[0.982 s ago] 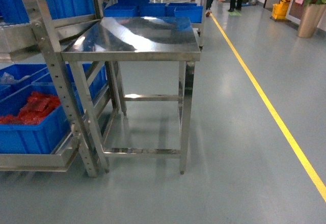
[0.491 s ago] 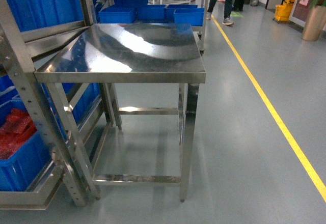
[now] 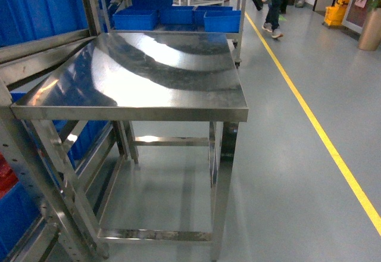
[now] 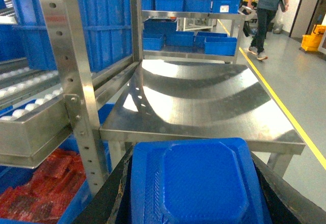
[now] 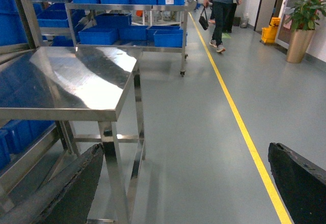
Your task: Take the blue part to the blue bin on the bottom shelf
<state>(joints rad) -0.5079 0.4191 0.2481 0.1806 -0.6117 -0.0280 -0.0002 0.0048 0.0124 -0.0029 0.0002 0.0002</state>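
In the left wrist view the blue part (image 4: pixel 198 183), a flat moulded blue piece, fills the bottom of the frame. My left gripper (image 4: pixel 193 163) is shut on it, one black finger on each side. Below and to the left, a blue bin (image 4: pixel 76 206) holding red pieces sits low in the steel rack (image 4: pixel 76 81), under a tier of white rollers (image 4: pixel 20 112). The same blue bin (image 3: pixel 18 214) shows at the head view's left edge. My right gripper (image 5: pixel 183 183) is open over bare floor, with nothing between its fingers. Neither gripper shows in the head view.
A small steel table (image 3: pixel 149 77) stands right in front, against the rack. Behind it is a cart with blue bins (image 3: pixel 172 18). A yellow floor line (image 3: pixel 321 137) runs along the right, where a person (image 3: pixel 277 6) walks. A potted plant (image 3: pixel 370 27) stands far right.
The head view has closed in on the steel table. The rack and the bin of red pieces have slid left, mostly out of frame. The person at the back has walked nearer.
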